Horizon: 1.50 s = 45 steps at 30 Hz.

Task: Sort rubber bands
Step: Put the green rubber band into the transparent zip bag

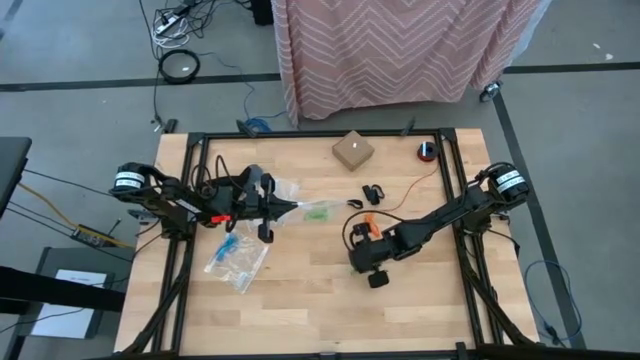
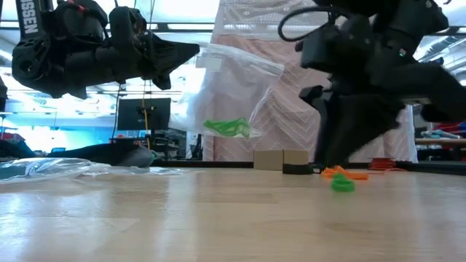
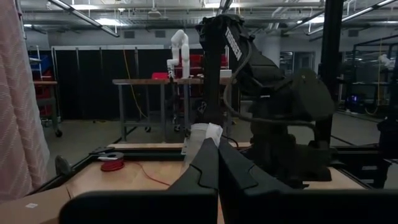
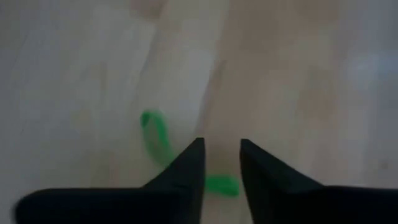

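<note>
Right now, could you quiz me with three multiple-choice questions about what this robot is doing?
1. Where is the clear plastic zip bag with green rubber bands inside?
A flat on the table
B hanging from the left gripper
C under the cardboard box

2. What colour is the rubber band just beyond the right gripper?
A blue
B black
C green

3. How is the left gripper?
A shut on the bag
B wide open
C out of view

Answers: 1 B, the low view shows it hanging above the table. 2 C, the right wrist view shows green. 3 A, its fingers pinch the bag's edge.

Wooden table (image 1: 320, 300), clear bag (image 1: 238, 262), cardboard box (image 1: 353, 151), green rubber band (image 2: 342, 185), orange bands (image 2: 338, 172)
</note>
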Each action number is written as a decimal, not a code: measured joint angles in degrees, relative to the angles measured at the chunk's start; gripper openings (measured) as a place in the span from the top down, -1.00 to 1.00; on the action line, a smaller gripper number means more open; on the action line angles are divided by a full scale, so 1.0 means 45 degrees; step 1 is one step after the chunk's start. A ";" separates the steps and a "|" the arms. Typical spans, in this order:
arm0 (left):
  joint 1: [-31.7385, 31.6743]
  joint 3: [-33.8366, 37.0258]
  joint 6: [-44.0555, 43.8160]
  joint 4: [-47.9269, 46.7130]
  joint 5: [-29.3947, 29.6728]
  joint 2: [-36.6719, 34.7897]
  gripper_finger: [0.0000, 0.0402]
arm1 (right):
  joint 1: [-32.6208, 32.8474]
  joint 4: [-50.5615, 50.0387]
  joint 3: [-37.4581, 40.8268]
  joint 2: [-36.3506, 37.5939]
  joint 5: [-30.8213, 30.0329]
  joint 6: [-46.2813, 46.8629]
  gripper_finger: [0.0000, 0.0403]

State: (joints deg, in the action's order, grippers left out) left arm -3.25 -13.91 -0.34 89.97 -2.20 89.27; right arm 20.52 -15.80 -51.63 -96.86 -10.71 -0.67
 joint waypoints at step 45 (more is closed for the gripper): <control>0.0000 0.0005 -0.0068 0.0005 0.0000 0.0000 0.99 | -0.0329 0.1806 -0.1822 0.2717 -0.4152 -0.1094 1.00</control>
State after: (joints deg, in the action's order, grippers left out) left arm -3.25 -13.89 -0.64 90.00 -2.20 89.27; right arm 19.04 -7.67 -59.83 -84.63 -29.40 -5.59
